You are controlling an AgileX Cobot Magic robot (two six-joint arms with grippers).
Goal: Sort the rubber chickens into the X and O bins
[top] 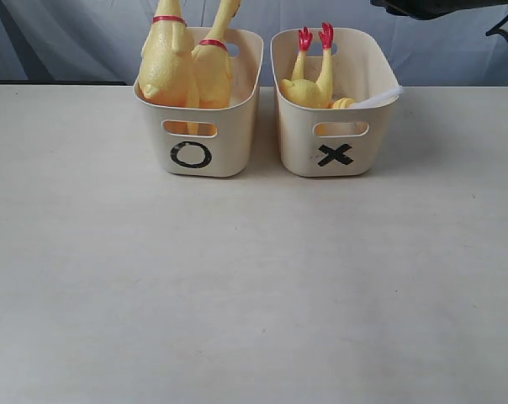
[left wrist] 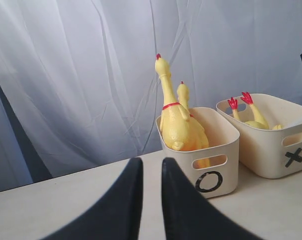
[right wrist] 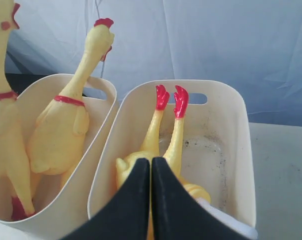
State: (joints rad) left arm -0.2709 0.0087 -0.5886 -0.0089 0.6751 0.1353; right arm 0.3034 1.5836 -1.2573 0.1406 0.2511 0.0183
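Two whole rubber chickens (top: 166, 67) (top: 214, 71) stand upright in the cream O bin (top: 229, 139) on the left. In the X bin (top: 367, 147) to its right, a headless chicken body (top: 309, 84) lies with its red feet up, a small yellow piece (top: 344, 103) beside it. My right gripper (right wrist: 151, 161) hovers high and back from the X bin (right wrist: 231, 140), well clear of the headless body (right wrist: 156, 130), shut and holding nothing. My left gripper (left wrist: 151, 161) hangs over the table short of the O bin (left wrist: 226, 150), its fingers a narrow gap apart with nothing between them.
A white scrap (top: 380, 97) lies at the right end of the X bin. A pale curtain (top: 69, 34) hangs behind the table. A dark part of the right arm (top: 431, 7) shows at the top right of the exterior view.
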